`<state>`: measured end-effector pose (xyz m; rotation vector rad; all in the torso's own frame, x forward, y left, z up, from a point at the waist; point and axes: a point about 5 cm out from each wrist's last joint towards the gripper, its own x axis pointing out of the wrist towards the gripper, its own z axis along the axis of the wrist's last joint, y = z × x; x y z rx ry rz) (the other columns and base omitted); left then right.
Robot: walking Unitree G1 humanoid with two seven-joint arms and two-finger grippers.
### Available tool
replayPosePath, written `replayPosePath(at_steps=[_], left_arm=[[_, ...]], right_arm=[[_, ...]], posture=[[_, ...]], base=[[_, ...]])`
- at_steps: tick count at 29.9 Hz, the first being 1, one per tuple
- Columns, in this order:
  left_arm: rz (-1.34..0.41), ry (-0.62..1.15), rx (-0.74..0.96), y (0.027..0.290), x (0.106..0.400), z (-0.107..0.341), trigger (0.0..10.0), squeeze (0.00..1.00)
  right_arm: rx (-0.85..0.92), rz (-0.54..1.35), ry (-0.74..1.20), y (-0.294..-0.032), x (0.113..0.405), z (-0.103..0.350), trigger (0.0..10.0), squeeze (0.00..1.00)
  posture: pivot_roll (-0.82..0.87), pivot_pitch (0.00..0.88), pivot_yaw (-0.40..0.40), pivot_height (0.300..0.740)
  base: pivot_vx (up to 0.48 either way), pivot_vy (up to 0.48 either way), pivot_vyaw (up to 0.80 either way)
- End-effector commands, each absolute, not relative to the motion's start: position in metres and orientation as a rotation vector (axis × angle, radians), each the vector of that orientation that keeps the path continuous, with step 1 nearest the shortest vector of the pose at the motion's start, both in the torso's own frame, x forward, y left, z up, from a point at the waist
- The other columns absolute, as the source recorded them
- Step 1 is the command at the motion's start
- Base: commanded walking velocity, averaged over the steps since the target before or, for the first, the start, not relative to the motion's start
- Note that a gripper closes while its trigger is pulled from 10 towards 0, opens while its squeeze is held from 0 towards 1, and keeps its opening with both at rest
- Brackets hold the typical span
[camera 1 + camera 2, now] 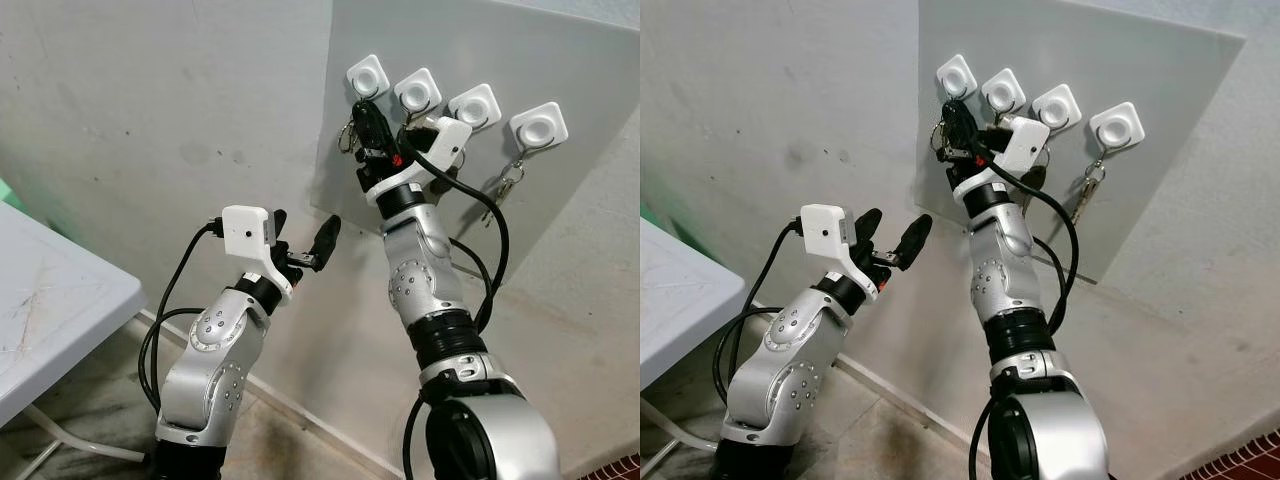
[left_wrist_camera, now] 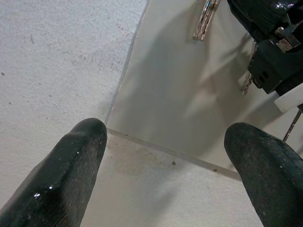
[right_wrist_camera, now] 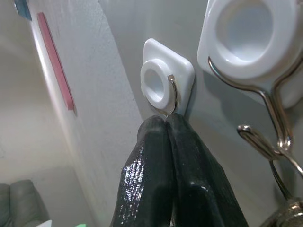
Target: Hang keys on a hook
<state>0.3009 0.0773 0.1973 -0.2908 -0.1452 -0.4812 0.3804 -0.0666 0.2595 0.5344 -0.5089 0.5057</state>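
At the leftmost hook (image 3: pixel 163 85), right gripper (image 3: pixel 166 124) clenched on keys (image 1: pixel 347 137); left gripper (image 1: pixel 303 240) spread wide

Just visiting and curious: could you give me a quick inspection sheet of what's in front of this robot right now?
Surface: grey board on the wall, with four white hooks in a row.
Job's things: keys dangle by the leftmost hook; another bunch hangs from the rightmost hook.
Clutter: nothing seen.
Grippers: right gripper pinched shut just under the leftmost hook; left gripper open, lower down, apart from the board.
Cables: black cable loops beside the right arm.
Surroundings: white table at the robot's left, tiled floor.
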Motion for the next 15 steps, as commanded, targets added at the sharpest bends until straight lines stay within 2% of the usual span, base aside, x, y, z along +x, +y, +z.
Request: replayPosePath(at_steps=[1, 11, 13, 14, 15], left_arm=[[-0.481, -0.155, -0.294, 0.0773, 0.2984, 0.2004, 10.0, 0.00], [-0.474, -0.158, -0.298, 0.0778, 0.2981, 0.2014, 10.0, 0.00], [-0.474, -0.158, -0.299, 0.0778, 0.2980, 0.2014, 10.0, 0.00], [-0.474, -0.158, -0.300, 0.0778, 0.2979, 0.2014, 10.0, 0.00], [-0.473, -0.159, -0.299, 0.0779, 0.2977, 0.2014, 10.0, 0.00]], right_arm=[[0.556, 0.480, -0.418, -0.0681, 0.3810, 0.2388, 10.0, 0.00], [0.551, 0.477, -0.400, -0.0656, 0.3784, 0.2336, 10.0, 0.00], [0.553, 0.479, -0.397, -0.0649, 0.3777, 0.2329, 10.0, 0.03], [0.558, 0.481, -0.397, -0.0646, 0.3775, 0.2327, 10.0, 1.00], [0.562, 0.487, -0.400, -0.0639, 0.3767, 0.2328, 10.0, 1.00]], posture=[[0.02, 0.053, -0.077, 0.740], [0.02, 0.054, -0.081, 0.740], [0.02, 0.054, -0.081, 0.740], [0.02, 0.054, -0.081, 0.740], [0.02, 0.056, -0.081, 0.740]], base=[[0.000, 0.000, 0.00], [0.000, 0.000, 0.00], [0.000, 0.000, 0.00], [0.000, 0.000, 0.00], [0.000, 0.000, 0.00]])
